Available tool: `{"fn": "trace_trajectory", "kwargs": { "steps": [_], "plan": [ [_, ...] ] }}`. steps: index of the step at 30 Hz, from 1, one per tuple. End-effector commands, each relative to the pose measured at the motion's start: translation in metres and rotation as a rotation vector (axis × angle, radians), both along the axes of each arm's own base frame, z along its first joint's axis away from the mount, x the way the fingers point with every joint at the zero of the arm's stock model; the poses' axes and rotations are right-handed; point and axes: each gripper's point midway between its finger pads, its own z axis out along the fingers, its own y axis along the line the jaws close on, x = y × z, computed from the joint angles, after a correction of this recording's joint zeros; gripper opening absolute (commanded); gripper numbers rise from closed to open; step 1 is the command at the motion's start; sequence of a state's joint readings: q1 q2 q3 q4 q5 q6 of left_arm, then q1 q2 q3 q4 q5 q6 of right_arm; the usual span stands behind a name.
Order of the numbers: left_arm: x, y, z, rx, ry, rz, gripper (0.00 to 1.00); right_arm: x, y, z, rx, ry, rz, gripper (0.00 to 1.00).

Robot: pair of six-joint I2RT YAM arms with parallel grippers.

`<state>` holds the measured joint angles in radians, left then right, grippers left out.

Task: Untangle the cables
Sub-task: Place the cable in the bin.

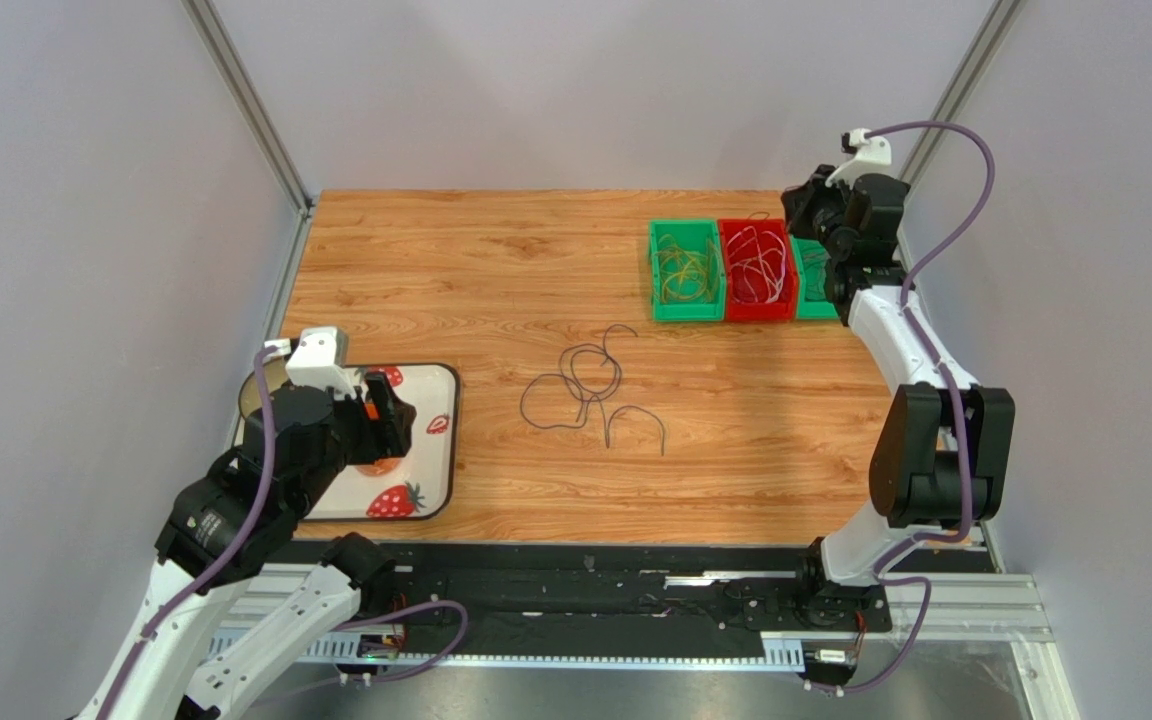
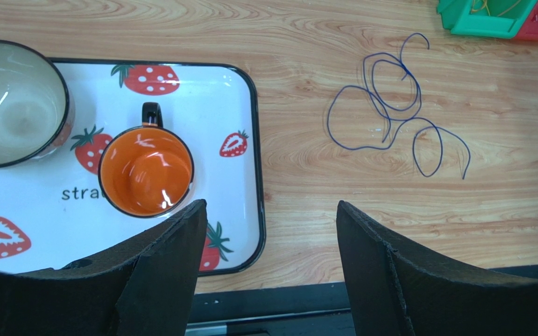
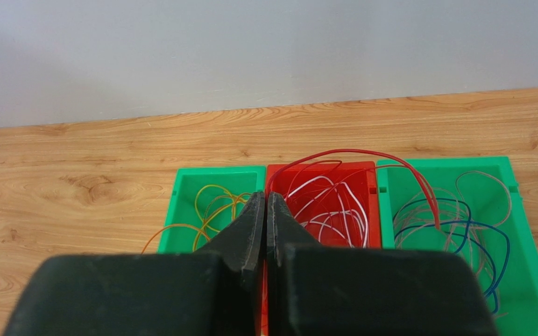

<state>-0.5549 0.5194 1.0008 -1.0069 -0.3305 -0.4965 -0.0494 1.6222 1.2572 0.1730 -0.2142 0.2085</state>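
Pulling the red cable [image 3: 363, 152] clamped in the right hand [image 3: 266, 199] could drag tangled blue loops [image 3: 426, 227] from the green bin [image 3: 454, 164] at frame right; the left hand [image 2: 272, 210] hangs, fingers apart, lower left.

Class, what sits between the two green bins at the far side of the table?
A red bin of red and white cables, between the left green bin and right green bin; clearest in the right wrist view.
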Motion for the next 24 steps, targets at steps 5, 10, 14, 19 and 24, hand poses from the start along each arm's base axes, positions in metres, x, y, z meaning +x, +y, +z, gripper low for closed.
{"fn": "trace_trajectory", "kwargs": {
  "steps": [5, 10, 14, 19, 24],
  "plan": [
    [0.002, -0.001, 0.001, -0.007, -0.004, 0.005, 0.76, 0.002, 0.008, 0.007, -0.030, -0.015, 0.030, 0.00],
    [0.002, -0.001, 0.001, -0.006, -0.005, 0.005, 0.76, -0.002, 0.023, -0.014, 0.019, 0.037, 0.071, 0.00],
    [0.002, 0.000, 0.001, -0.009, -0.006, 0.005, 0.76, -0.002, 0.029, -0.037, 0.053, 0.129, 0.060, 0.00],
    [0.001, 0.000, 0.002, -0.012, -0.011, 0.004, 0.76, -0.003, 0.046, -0.065, 0.146, 0.236, 0.123, 0.00],
    [0.001, 0.000, 0.003, -0.014, -0.015, 0.004, 0.76, -0.007, 0.035, -0.097, 0.145, 0.348, 0.046, 0.00]
  ]
}}
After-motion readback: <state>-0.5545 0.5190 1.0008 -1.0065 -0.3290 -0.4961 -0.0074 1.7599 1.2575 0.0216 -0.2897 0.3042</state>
